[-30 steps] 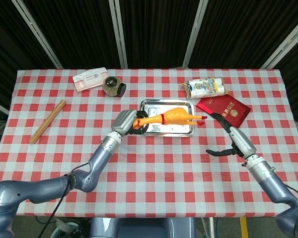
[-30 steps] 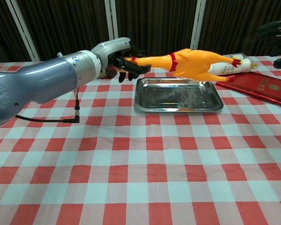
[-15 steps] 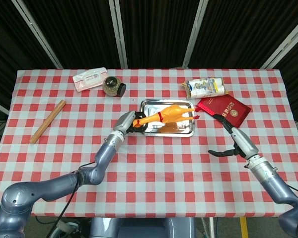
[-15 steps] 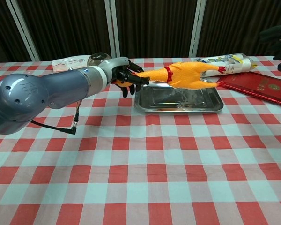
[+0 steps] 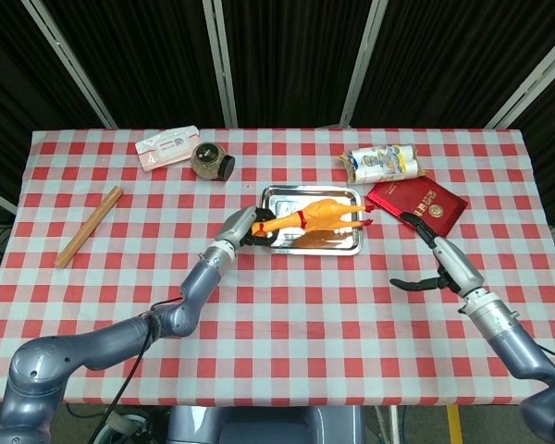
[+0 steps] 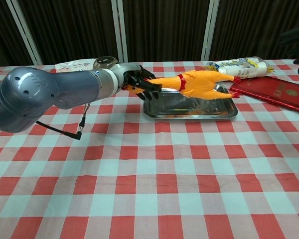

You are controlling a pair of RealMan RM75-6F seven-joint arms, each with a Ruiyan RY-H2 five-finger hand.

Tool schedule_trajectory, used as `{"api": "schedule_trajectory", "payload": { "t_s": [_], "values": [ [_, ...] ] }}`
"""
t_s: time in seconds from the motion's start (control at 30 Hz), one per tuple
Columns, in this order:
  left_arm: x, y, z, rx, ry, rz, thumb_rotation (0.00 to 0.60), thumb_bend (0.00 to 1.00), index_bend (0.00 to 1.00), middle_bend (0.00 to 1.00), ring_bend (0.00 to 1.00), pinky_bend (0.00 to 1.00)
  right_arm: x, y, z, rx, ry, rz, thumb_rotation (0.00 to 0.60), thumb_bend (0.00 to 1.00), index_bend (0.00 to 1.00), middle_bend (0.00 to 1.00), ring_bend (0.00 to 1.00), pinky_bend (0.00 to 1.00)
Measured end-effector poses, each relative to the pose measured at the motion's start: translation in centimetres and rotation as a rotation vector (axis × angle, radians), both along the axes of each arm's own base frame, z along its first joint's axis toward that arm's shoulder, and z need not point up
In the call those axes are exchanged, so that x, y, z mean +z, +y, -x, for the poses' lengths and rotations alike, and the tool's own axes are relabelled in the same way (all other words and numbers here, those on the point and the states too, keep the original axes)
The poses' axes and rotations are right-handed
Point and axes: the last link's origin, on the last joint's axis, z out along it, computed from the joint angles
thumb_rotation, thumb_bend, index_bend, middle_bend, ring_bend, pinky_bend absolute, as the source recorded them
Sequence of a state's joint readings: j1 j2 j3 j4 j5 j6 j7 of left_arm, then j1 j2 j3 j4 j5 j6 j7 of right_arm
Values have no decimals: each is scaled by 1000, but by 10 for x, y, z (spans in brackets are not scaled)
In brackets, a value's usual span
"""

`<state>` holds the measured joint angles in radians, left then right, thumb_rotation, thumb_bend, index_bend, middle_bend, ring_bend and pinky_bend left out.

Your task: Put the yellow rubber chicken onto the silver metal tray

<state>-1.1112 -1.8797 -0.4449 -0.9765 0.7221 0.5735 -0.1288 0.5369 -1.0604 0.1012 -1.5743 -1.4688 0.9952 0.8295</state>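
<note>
Left hand (image 5: 238,227) grips yellow rubber chicken (image 5: 316,215) by the head, body stretched over silver metal tray (image 5: 282,195). Chest view: chicken (image 6: 199,82) just above tray floor. Head view alone shows whole right hand (image 5: 433,262), fingers spread, holding nothing, over the counter (image 5: 287,305).

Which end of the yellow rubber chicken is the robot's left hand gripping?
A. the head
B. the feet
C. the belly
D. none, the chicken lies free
A: the left hand grips the head end of the yellow rubber chicken, whose body reaches over the silver metal tray.
</note>
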Motion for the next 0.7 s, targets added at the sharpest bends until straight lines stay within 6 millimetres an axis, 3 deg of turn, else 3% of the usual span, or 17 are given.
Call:
{"api": "schedule_trajectory", "payload": {
  "t_s": [0.13, 0.3, 0.7],
  "values": [
    [5, 3, -2, -6, 2, -11, 600, 388, 249, 277, 186, 68, 1, 0, 1, -5, -1, 2, 470, 156, 0, 0, 0, 72],
    [9, 1, -4, -23, -5, -31, 600, 320, 159, 214, 108, 14, 0, 0, 0, -4, -9, 2, 470, 155, 0, 0, 0, 72],
    [18, -2, -1, -74, 40, -72, 600, 273, 68, 108, 0, 0, -1, 0, -1, 1, -17, 2, 472, 156, 0, 0, 0, 72]
  ]
}}
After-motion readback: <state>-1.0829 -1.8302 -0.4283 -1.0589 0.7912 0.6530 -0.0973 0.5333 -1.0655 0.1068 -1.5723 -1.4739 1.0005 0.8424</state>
